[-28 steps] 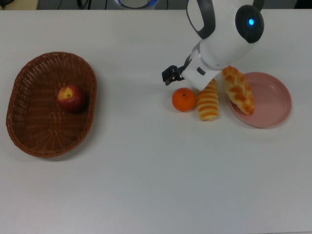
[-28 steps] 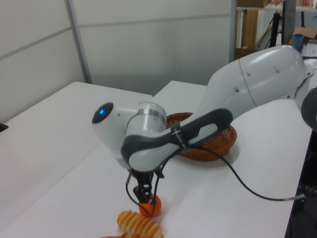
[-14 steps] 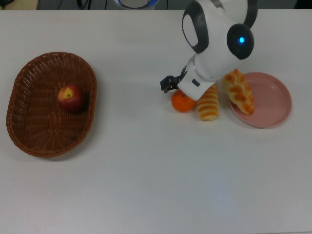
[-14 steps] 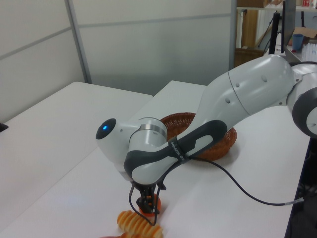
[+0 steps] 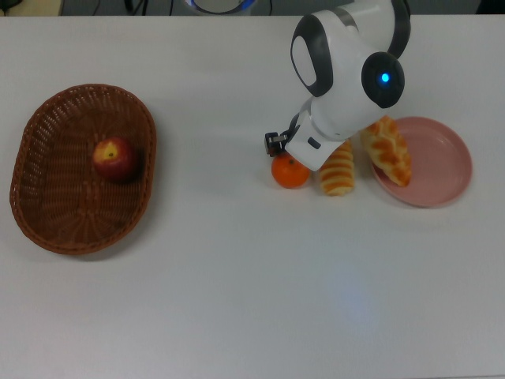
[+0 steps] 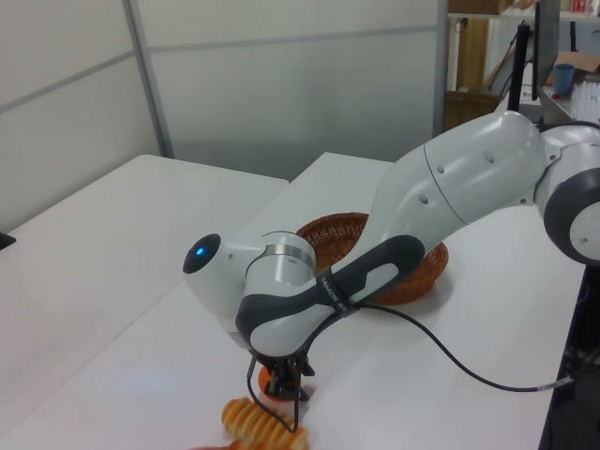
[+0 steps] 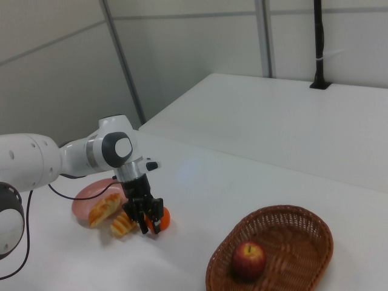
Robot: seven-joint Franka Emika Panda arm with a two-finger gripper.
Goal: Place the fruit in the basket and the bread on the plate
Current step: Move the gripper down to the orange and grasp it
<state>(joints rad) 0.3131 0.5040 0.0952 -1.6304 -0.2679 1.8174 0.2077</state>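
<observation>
Arm [image 6: 441,197] lower than a second ago, its jaws now down beside the mandarin [image 5: 289,173], parted; whether they press it cannot be told. Counter [image 5: 252,284]: wide bare room between basket [image 5: 47,213] and mandarin. Basket holds the apple [image 5: 113,158]. Plate [image 5: 442,162] carries the loaf [image 5: 389,150], overhanging its rim. Roll [image 5: 338,172] just beside the mandarin

White Panda arm reaches low over desk [image 5: 237,276], wrist bent downward, blue indicator light lit on wrist housing. Gripper [image 7: 151,221] points down, black fingers [image 7: 143,219] parted, beside mandarin [image 5: 290,172]. Black cable trails along forearm.
</observation>
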